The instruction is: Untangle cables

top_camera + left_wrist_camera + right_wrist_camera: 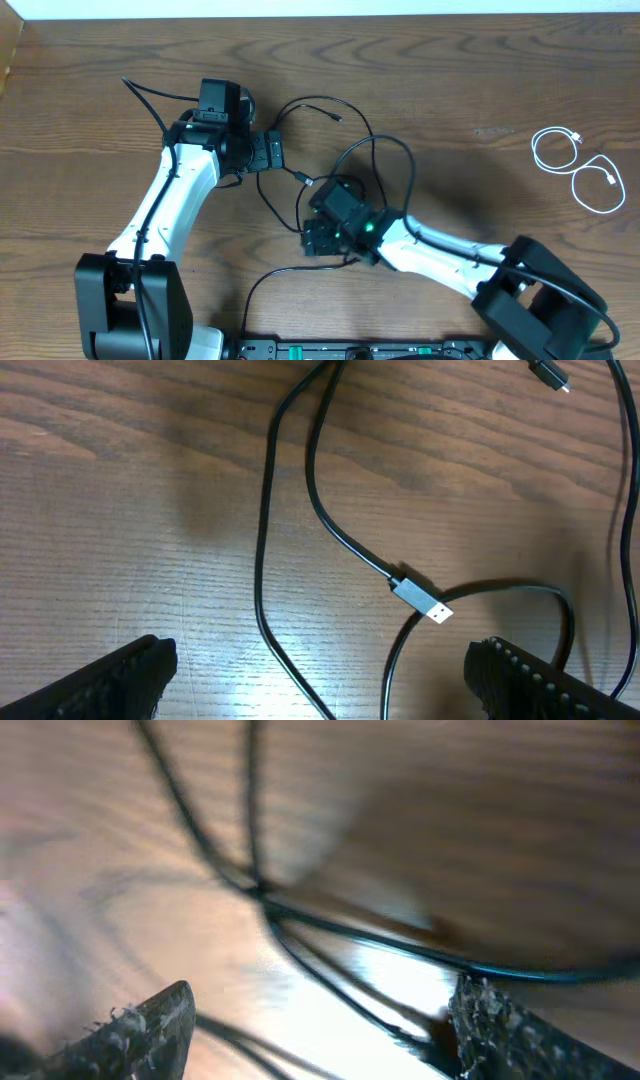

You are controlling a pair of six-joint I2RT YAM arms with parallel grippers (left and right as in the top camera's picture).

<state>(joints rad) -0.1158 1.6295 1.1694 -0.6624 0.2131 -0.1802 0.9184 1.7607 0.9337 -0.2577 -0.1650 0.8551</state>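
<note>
Jaws of left gripper (320, 682) and right gripper (320, 1020) gape wide over black cables (420, 598).

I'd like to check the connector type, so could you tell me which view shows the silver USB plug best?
The left wrist view: the silver USB plug is close and sharp there. Overhead it is only a tiny speck. The right wrist view is blurred, showing just black cords.

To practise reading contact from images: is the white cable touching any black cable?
Apart. The overhead view shows the white cable lying alone at the right, bare table between it and the black cables.
</note>
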